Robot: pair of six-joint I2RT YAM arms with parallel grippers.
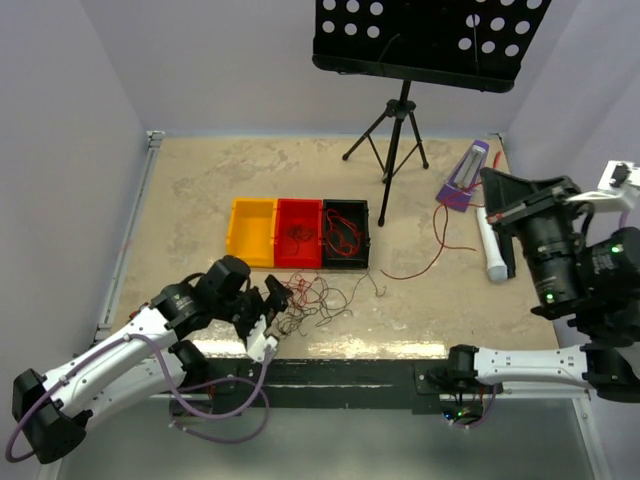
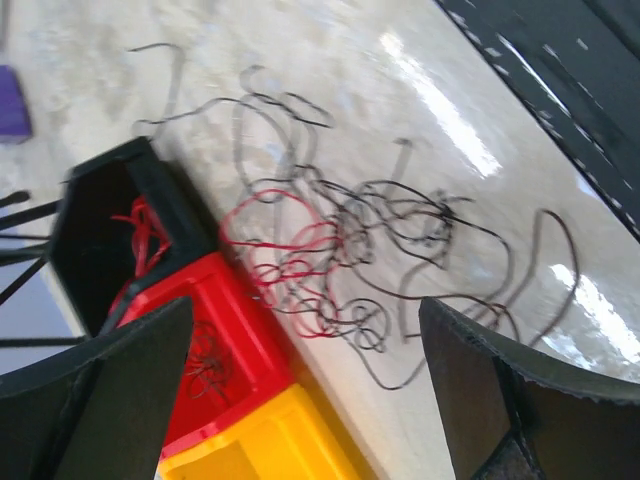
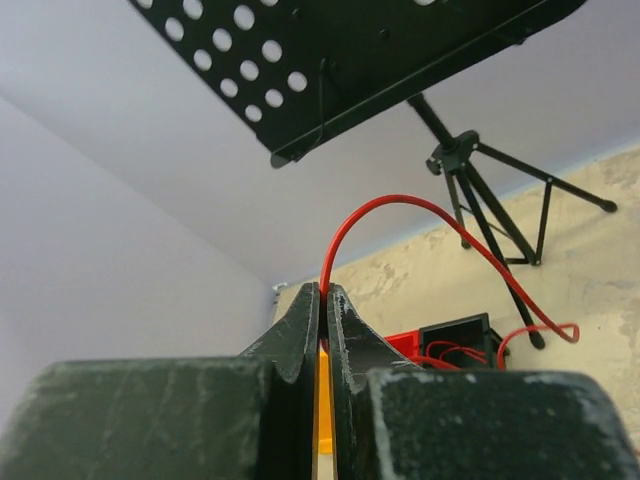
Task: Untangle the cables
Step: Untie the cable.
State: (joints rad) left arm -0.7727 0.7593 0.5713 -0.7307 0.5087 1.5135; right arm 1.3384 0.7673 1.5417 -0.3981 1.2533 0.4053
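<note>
With the right gripper [image 3: 323,295] clamped on a thin red wire [image 3: 400,203], lower the wide-open left gripper [image 2: 305,310] onto one outlying strand of the mid-frame tangle of curly red and black cables [image 2: 345,228].

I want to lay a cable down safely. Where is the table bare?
Bare: the table behind and left of the yellow bin, and near-side of the loose red cable. Crowded: the cable tangle before the bins, around the tripod.

The top camera looks down from 6 o'clock over the whole table [image 1: 200,180], both wrist cameras sit much nearer, and all three share the black bin [image 1: 346,234]
</note>
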